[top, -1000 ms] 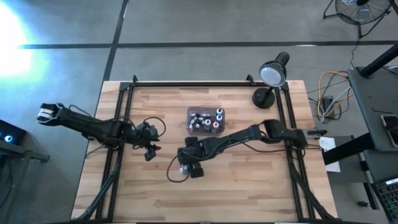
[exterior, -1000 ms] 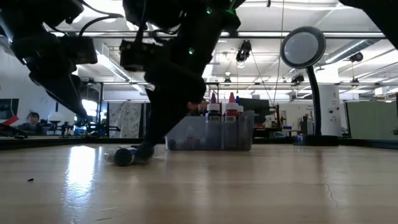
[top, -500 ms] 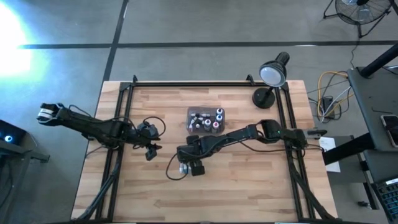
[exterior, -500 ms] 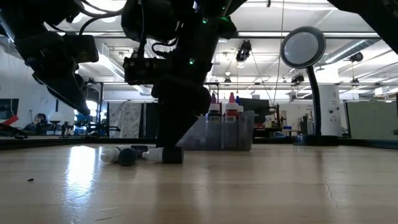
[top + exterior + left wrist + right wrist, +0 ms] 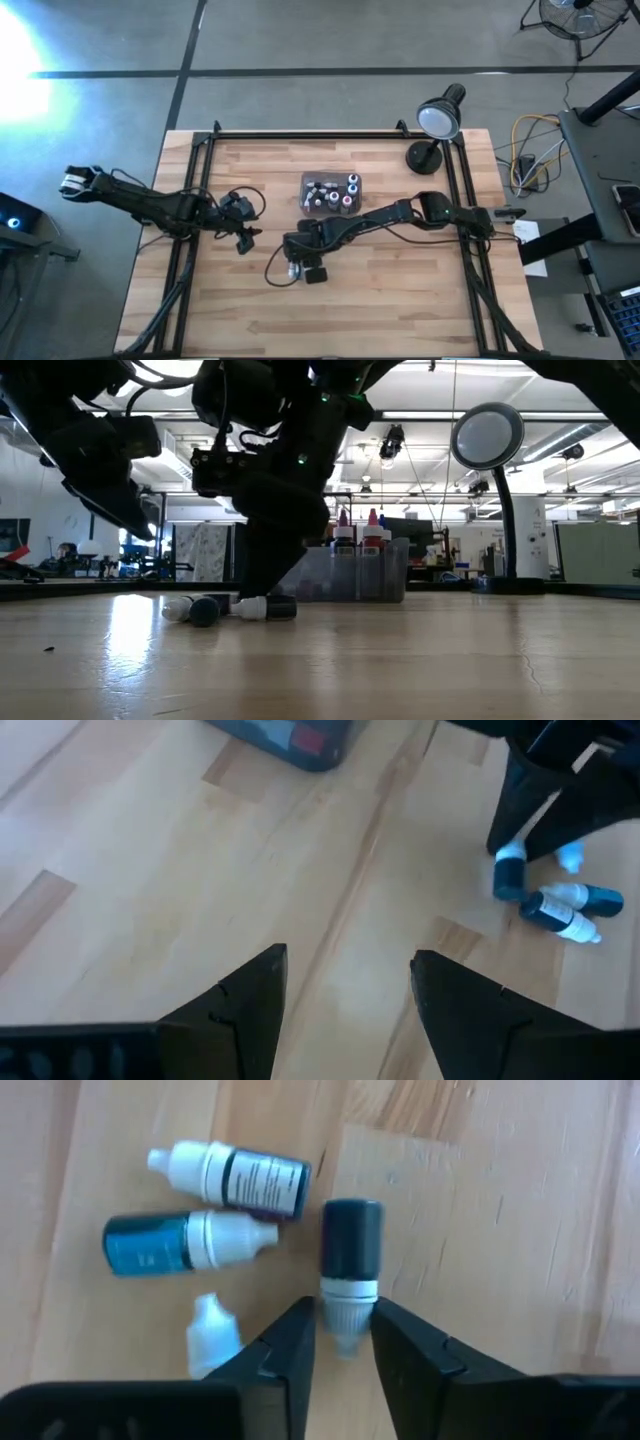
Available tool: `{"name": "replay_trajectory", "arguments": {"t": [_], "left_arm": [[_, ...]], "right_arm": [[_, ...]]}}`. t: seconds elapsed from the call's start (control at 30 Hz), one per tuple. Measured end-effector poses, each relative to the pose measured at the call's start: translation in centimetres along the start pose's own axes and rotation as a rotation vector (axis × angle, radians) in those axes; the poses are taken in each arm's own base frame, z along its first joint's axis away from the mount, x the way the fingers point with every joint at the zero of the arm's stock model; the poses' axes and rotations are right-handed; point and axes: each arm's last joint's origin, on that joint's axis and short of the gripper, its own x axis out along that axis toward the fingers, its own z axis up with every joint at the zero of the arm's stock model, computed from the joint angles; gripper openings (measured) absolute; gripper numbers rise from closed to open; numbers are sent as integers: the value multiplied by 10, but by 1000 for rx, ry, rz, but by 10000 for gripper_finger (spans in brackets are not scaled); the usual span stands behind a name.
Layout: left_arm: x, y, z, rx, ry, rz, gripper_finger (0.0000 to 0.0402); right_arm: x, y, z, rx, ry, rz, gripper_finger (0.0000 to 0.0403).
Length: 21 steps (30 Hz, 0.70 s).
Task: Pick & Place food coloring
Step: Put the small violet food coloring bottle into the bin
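The right end effector (image 5: 345, 1342) is down at the counter (image 5: 400, 290), its fingers pinched on the white cap of a dark bottle (image 5: 350, 1255) lying flat; three more bottles (image 5: 195, 1240) lie just beside it; further bottles stand in the tray (image 5: 331, 194) nearby; the left end effector (image 5: 348, 982) hovers well apart, fingers spread and empty.

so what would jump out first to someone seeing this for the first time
Probably the right gripper, down at the table's middle, its fingers closed on the white cap of a dark food coloring bottle lying on the wood. Right beside it three more small bottles lie loose on the table. Behind them, the clear tray holds the upright bottles, and the left gripper hangs open off to the left.
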Motion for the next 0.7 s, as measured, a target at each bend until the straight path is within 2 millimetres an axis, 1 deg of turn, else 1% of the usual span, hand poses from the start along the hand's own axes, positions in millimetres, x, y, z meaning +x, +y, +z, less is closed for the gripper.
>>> {"name": "replay_trajectory", "arguments": {"t": [0.27,0.37,0.43,0.5,0.6,0.63,0.7], "left_arm": [[0,-1,2,-21,-20,-11,190],[0,-1,2,-29,-20,-11,190],[0,-1,2,-30,-20,-11,190],[0,-1,2,-31,-21,-11,190],[0,-2,3,-36,-31,-17,190],[0,-2,4,-39,-40,-21,190],[0,-3,5,-43,-54,-21,190]], "right_arm": [[0,-1,0,52,0,-2,58],[-10,-3,-1,93,20,-67,42],[-27,-5,0,127,7,-173,39],[-58,-8,3,197,-34,-274,40],[-108,-16,3,332,-105,-392,55],[-122,-20,1,382,-121,-437,61],[-143,-33,-4,494,-141,-509,71]]}}
